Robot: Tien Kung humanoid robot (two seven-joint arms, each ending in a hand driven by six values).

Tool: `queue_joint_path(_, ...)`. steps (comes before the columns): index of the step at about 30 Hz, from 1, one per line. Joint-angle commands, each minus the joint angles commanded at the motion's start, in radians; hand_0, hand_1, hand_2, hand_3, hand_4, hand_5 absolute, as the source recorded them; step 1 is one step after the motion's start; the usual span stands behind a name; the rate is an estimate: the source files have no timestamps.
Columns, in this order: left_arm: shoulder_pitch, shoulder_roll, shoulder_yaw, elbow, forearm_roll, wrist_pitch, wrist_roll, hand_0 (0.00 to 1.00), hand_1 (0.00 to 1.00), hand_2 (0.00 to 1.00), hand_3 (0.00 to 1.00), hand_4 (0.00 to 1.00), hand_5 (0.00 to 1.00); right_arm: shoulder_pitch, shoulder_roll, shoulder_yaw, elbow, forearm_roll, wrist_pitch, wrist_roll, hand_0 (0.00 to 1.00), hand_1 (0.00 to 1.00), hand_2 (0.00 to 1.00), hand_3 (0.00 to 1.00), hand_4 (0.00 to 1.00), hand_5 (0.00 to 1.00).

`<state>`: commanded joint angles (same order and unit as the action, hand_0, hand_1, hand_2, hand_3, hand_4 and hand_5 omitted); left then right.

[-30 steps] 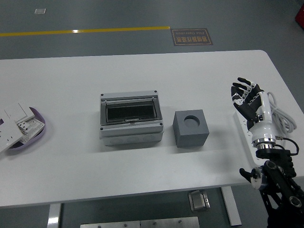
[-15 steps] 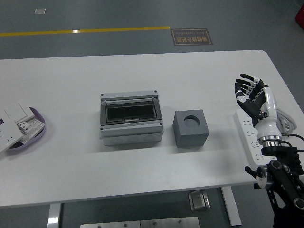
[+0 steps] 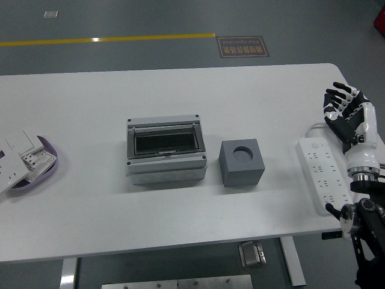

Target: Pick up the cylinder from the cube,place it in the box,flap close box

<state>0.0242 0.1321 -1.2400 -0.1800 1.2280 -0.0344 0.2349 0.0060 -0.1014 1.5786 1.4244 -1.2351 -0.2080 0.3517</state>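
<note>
Your right hand [image 3: 348, 117] hangs empty, fingers spread, well right of the cube [image 3: 242, 163]. The cube's socket looks empty; the cylinder is probably inside the box [image 3: 166, 149] left of it.

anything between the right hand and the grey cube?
Head view: the white power strip lies on the table between the right hand and the grey cube; otherwise bare tabletop.
</note>
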Motion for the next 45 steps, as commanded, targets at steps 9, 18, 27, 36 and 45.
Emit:
queue_joint_path(9,-0.007,-0.008,-0.015,0.0,0.014,-0.003,0.002,0.6,0.58,0.558,0.601,0.67,0.273,-0.004,0.005,0.014,0.002,-0.006,-0.001,0.001,0.683,0.652,0.632,0.669,0.596,0.037)
queue_joint_path(18,-0.01,-0.013,-0.016,0.0,0.014,-0.002,0.003,0.6,0.58,0.558,0.602,0.67,0.269,-0.004,0.003,0.011,-0.001,-0.003,-0.004,0.002,0.686,0.646,0.628,0.666,0.595,0.036)
queue_joint_path(27,-0.007,-0.015,-0.017,0.0,0.015,0.0,0.004,0.6,0.581,0.558,0.601,0.668,0.269,-0.003,-0.003,0.012,0.005,-0.01,-0.005,-0.002,0.686,0.646,0.626,0.664,0.591,0.042)
queue_joint_path(36,-0.011,-0.014,-0.002,0.0,0.018,-0.007,0.003,0.6,0.582,0.558,0.601,0.668,0.267,-0.002,-0.008,0.017,0.001,-0.013,-0.005,-0.007,0.686,0.645,0.625,0.664,0.591,0.044)
queue_joint_path(45,-0.012,0.002,0.008,0.0,0.06,-0.016,0.012,0.6,0.582,0.558,0.6,0.668,0.265,0.005,-0.011,0.016,-0.013,-0.004,-0.007,-0.005,0.678,0.634,0.616,0.66,0.591,0.049)
